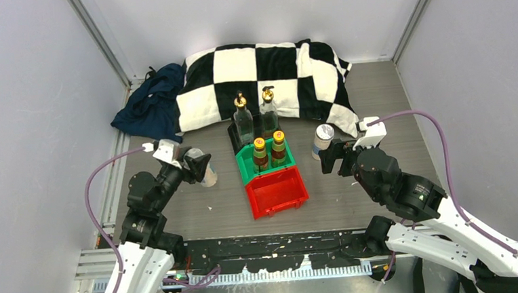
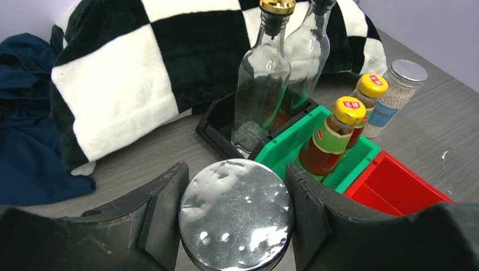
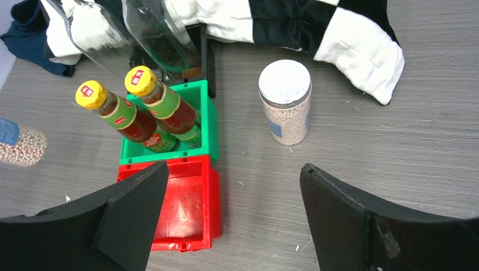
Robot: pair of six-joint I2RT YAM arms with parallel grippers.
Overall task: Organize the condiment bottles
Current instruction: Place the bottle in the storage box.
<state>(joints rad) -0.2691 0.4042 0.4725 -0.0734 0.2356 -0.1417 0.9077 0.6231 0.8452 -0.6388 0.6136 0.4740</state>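
Observation:
Two tall clear glass bottles (image 1: 244, 123) with gold pourers stand in the black bin (image 1: 232, 136). Two yellow-capped sauce bottles (image 1: 269, 151) stand in the green bin (image 1: 247, 169). The red bin (image 1: 277, 191) in front of them holds nothing. My left gripper (image 1: 202, 165) is shut on a silver-lidded shaker jar (image 2: 234, 212), left of the bins; its fingers (image 2: 164, 214) press both sides of the jar's body, below the lid. My right gripper (image 1: 334, 157) is open and empty, just in front of the second shaker jar (image 1: 323, 140), which stands upright on the table right of the bins (image 3: 285, 107).
A black-and-white checkered cloth (image 1: 265, 68) lies behind the bins, with a dark blue cloth (image 1: 150, 102) to its left. Grey walls close in the left and right sides. The three bins sit in a row, front to back, mid-table.

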